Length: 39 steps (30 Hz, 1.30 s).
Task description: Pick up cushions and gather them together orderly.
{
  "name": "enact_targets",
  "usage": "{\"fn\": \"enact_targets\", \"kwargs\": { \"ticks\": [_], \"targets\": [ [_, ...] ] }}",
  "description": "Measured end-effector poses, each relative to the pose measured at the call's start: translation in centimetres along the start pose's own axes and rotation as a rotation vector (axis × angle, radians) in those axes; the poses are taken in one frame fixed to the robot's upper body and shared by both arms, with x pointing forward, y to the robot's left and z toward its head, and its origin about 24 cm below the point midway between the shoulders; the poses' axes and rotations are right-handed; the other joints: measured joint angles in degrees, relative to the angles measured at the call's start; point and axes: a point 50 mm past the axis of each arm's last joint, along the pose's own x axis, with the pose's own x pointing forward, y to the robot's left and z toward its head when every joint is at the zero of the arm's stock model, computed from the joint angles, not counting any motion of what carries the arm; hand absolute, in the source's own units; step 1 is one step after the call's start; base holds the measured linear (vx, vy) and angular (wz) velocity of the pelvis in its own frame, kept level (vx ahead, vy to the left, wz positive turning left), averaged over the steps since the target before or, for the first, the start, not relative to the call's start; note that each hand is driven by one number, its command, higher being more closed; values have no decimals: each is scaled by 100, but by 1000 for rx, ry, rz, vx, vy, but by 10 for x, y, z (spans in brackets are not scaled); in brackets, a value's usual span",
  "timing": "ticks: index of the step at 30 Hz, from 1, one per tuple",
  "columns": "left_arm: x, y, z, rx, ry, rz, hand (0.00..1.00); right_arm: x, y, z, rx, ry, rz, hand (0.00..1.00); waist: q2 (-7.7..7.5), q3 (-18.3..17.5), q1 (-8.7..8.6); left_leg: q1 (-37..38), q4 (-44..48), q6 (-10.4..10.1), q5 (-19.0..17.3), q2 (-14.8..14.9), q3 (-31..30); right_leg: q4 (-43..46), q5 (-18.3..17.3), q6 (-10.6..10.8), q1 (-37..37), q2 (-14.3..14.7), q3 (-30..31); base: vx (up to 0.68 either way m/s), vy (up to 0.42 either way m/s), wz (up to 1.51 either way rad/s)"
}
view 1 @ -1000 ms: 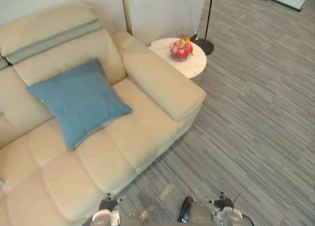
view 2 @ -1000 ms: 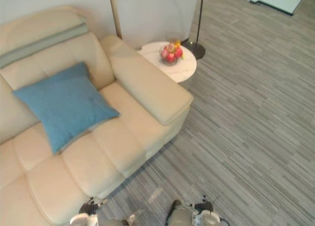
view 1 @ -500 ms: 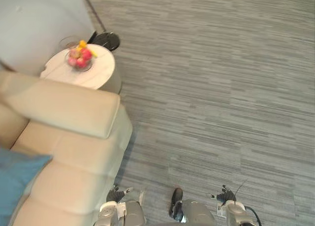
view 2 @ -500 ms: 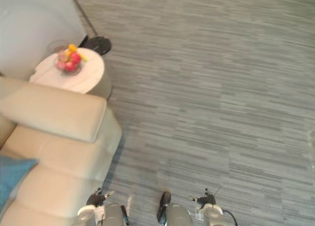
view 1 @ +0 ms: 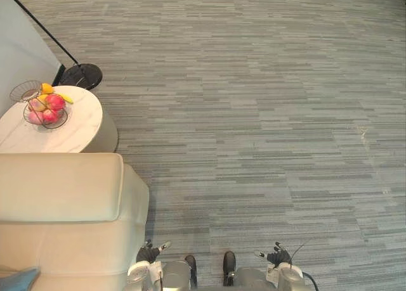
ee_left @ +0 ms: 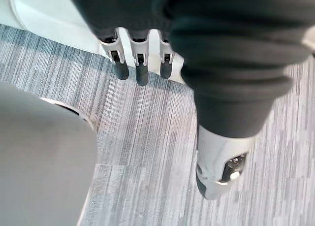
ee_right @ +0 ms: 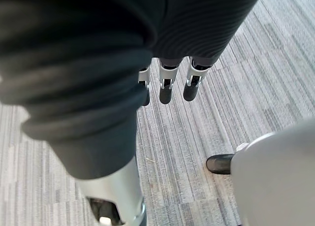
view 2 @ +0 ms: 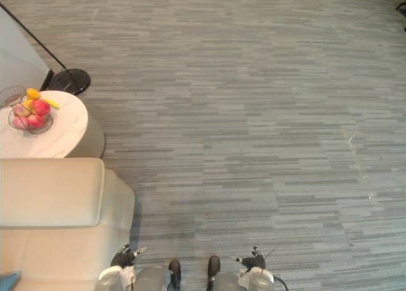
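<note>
A corner of the blue cushion [view 1: 15, 280] peeks in at the lower left edge, lying on the cream sofa [view 1: 60, 202]. The sofa's wide armrest [view 2: 47, 191] takes up the lower left. My left hand [ee_left: 140, 66] hangs by my side above the grey floor, fingers straight and relaxed, holding nothing. My right hand [ee_right: 166, 83] hangs the same way on the other side, also empty. Both hands show small at the bottom of the eye views, the left hand [view 1: 150, 252] beside the sofa's front and the right hand [view 1: 278, 255] over the floor.
A round white side table [view 1: 76, 129] stands just past the armrest, with a wire basket of fruit [view 1: 43, 107] on it. Behind it is a floor lamp's black base [view 1: 81, 75]. Grey striped carpet [view 1: 266, 113] spreads across the middle and right.
The camera has swung to the right: the sofa and blue cushion have slid to the left edge and open floor now shows. Both hands stay hanging low.
</note>
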Motion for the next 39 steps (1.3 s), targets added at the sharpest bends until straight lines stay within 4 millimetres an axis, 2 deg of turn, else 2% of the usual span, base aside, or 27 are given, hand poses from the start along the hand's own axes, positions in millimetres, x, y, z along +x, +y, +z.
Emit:
{"fn": "enact_targets", "kwargs": {
  "ticks": [2,4,5,7,9,10,11,13,14,16,17,18,19,20,21,22,23,25,26,27,28,29,31,33,35,37,39],
  "targets": [
    [0,5,-2,17,12,9,0,1,-2,0,-4,2,-4,0,-23,-19,-46,84,-36,-5,3,155,460,655,-204,-236,-234,-608,-1657,-28,-139,-99],
    [0,9,-2,21,15,20,0,2,-2,2,-7,5,-4,0,-10,-14,-43,160,33,-55,8,390,783,951,-249,-309,-290,-963,-2429,28,-199,-115],
    [0,14,-3,28,19,32,0,3,-1,4,-8,4,-1,0,10,-5,-44,240,76,-228,-1,676,1012,1136,-246,-301,-305,-1180,-2711,43,-219,-112],
    [1,20,-4,38,26,45,0,3,1,5,-6,4,3,0,-17,-7,-43,305,71,-377,47,951,1222,1173,-177,-188,-422,-1483,-2735,81,-377,-97],
    [1,24,-3,43,24,55,0,3,0,5,0,5,-2,0,-111,-34,-35,424,73,-713,36,1162,1388,971,31,-47,-516,-1862,-2755,91,-359,-86],
    [1,31,-2,52,21,72,0,3,1,3,0,12,-1,0,-291,-90,-28,571,83,-1019,0,1180,1525,692,506,25,-599,-2146,-2820,194,-501,-108],
    [0,30,-3,50,31,75,0,5,-4,11,-9,-9,-11,0,-140,-51,-34,814,-30,-1137,-4,1406,1451,979,417,-68,-628,-1894,-2833,219,-585,-114],
    [0,20,-10,47,53,50,0,7,-13,15,-22,-23,-31,0,25,-119,-114,980,-356,-1057,47,1471,1363,1446,-88,-33,-880,-1804,-2770,194,-438,-81],
    [-1,5,-11,40,56,17,0,8,-23,14,-32,-18,-55,0,164,-154,-178,1101,-419,-1270,177,1606,1263,2054,-555,-83,-1164,-1723,-2609,227,-429,-64],
    [-1,-3,-10,51,49,-4,0,8,-29,13,-35,-16,-68,0,243,-181,-253,865,202,-1299,221,1942,1037,2187,-819,-160,-1180,-1509,-2594,295,-525,-41],
    [0,-2,-7,60,37,-6,0,7,-27,13,-39,-14,-64,0,274,-180,-303,445,1171,-1025,396,2306,735,2109,-937,-241,-1065,-1267,-2599,295,-458,-27],
    [1,-1,-2,71,17,-5,0,7,-25,10,-42,-7,-59,0,300,-151,-309,-18,2176,-377,811,2645,462,1887,-978,-303,-823,-1008,-2619,367,-428,-43],
    [2,0,8,80,-31,-4,0,7,-22,9,-64,-1,-49,0,330,-8,-274,-649,3741,-206,547,2724,-147,1425,-946,-506,-308,-628,-2467,370,-306,-60],
    [2,-2,13,93,-54,-15,0,7,-23,6,-80,11,-51,0,281,49,-201,-1060,4529,-429,193,2262,-525,1002,-885,-566,99,-448,-2334,309,-231,-59],
    [2,-3,14,98,-58,-19,0,7,-23,5,-82,16,-52,0,273,54,-170,-1138,4613,-477,112,2120,-569,888,-866,-577,206,-415,-2299,272,-90,-66],
    [2,-6,16,113,-72,-36,0,6,-24,3,-77,24,-56,0,263,63,-111,-1357,4605,-527,-100,1734,-601,559,-792,-572,462,-315,-2191,394,-83,-85],
    [2,-12,21,118,-101,-55,0,7,-23,5,-49,23,-58,0,268,68,-51,-1759,4127,-458,-323,1295,-423,179,-665,-499,777,-155,-1972,394,-83,-84],
    [2,-15,26,113,-119,-64,0,8,-20,8,-35,15,-56,0,249,101,-32,-1999,3247,-418,-373,901,-312,-65,-655,-476,995,-114,-1827,441,-8,-71],
    [3,-16,32,107,-132,-63,0,8,-14,11,-20,7,-46,0,154,177,-6,-2123,1619,-382,-107,328,-410,-345,-685,-358,1265,-162,-1651,557,48,-63],
    [3,-16,32,103,-133,-60,0,8,-13,12,-18,6,-44,0,138,186,2,-2128,1243,-401,29,227,-472,-397,-697,-328,1322,-170,-1607,482,70,-69],
    [4,-13,33,98,-134,-53,0,7,-11,8,-13,14,-42,0,110,200,47,-2051,573,-318,726,59,-623,-531,-754,-187,1433,-173,-1461,386,88,-70],
    [4,-9,33,90,-131,-37,0,6,-3,6,-6,21,-22,0,-40,191,183,-1934,488,37,1045,-86,-594,-659,-808,-71,1562,-224,-1271,553,93,-57],
    [6,-6,41,73,-152,-28,0,3,3,0,33,32,-17,0,-219,195,189,-2120,1153,233,537,-119,-545,-440,-820,69,1605,-409,-1253,646,130,-20],
    [6,-6,38,59,-141,-22,0,0,4,-5,51,40,-17,0,-248,200,265,-1839,1557,299,5,-51,-350,761,-894,209,1414,-647,-1126,614,188,-28],
    [5,-6,31,78,-103,-22,0,-1,7,-3,63,16,-9,0,-245,205,225,-1155,1559,299,-565,-23,-285,3515,-301,213,486,-1202,-1039,542,138,-31],
    [5,-3,27,97,-88,-18,0,-2,5,-2,64,4,-10,0,-266,198,165,-633,1434,299,-803,-11,-276,4554,-421,138,-23,-1538,-1298,577,50,-5],
    [5,-1,24,98,-78,-11,0,-1,4,-1,57,2,-9,0,-294,170,102,-70,965,276,-819,11,-238,4525,-604,69,-527,-1719,-1819,511,-8,-3]
  ]
}}
